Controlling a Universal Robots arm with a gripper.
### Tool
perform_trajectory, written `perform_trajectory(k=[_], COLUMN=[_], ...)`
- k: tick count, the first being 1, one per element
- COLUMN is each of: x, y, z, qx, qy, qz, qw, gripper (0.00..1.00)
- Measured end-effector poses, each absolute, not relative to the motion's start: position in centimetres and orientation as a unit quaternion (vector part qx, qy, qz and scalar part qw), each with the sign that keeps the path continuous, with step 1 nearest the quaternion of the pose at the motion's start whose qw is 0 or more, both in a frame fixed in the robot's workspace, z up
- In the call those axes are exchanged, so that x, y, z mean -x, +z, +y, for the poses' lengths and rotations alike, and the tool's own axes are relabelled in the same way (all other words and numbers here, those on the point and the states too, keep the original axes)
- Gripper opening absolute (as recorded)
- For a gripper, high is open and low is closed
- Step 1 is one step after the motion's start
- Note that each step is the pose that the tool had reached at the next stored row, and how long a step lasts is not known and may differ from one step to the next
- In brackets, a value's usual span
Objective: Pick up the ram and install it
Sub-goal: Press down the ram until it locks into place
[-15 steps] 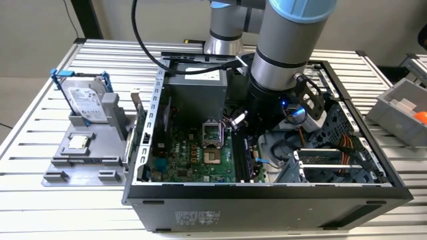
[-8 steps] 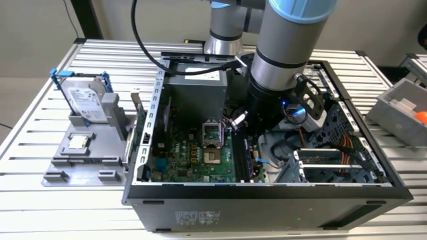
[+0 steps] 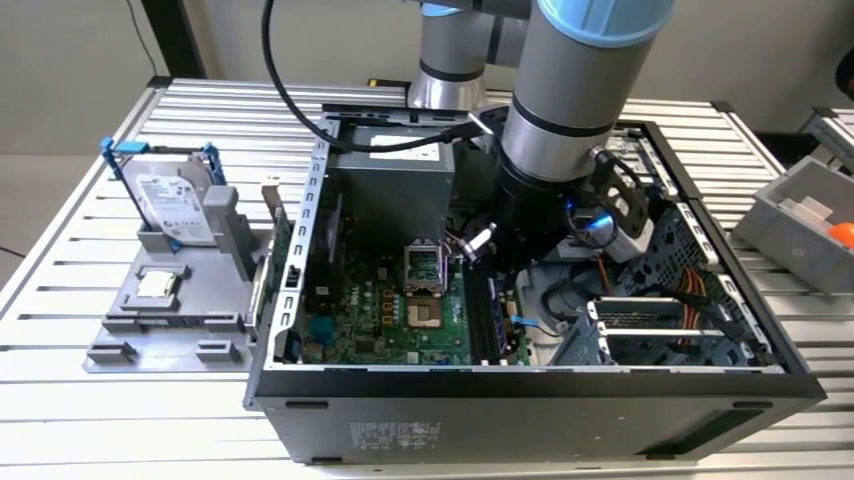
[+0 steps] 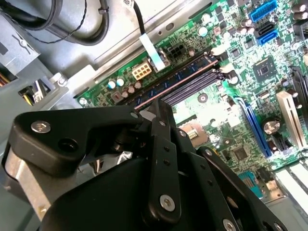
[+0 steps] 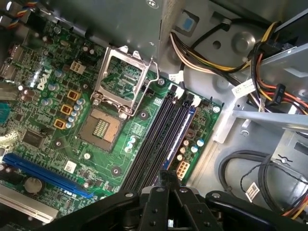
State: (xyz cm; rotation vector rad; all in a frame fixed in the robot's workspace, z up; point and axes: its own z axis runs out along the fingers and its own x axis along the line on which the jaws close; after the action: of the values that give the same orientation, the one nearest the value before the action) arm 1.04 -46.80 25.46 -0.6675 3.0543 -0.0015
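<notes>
Inside the open computer case (image 3: 534, 400) on the slatted surface, the claw (image 4: 156, 107), fingers drawn together and empty, hovers over the motherboard (image 5: 57, 120). The ram (image 4: 178, 77) stands in the outermost slot: light, stiff, probably fragile, best gripped by its long edges.

One arm (image 3: 567, 120), one open case (image 3: 534, 385), one motherboard (image 5: 72, 120), four memory slots (image 5: 159, 139), one empty CPU socket (image 5: 102, 127) and one hard drive (image 3: 174, 205).
</notes>
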Motion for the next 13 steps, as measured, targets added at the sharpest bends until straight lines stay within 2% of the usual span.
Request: perform_trajectory(k=[13], x=[-1.04], y=[25.47], z=[-46.78], qx=[0.229], qy=[0.0], qz=[0.973], qw=[0.008], gripper=[0.0])
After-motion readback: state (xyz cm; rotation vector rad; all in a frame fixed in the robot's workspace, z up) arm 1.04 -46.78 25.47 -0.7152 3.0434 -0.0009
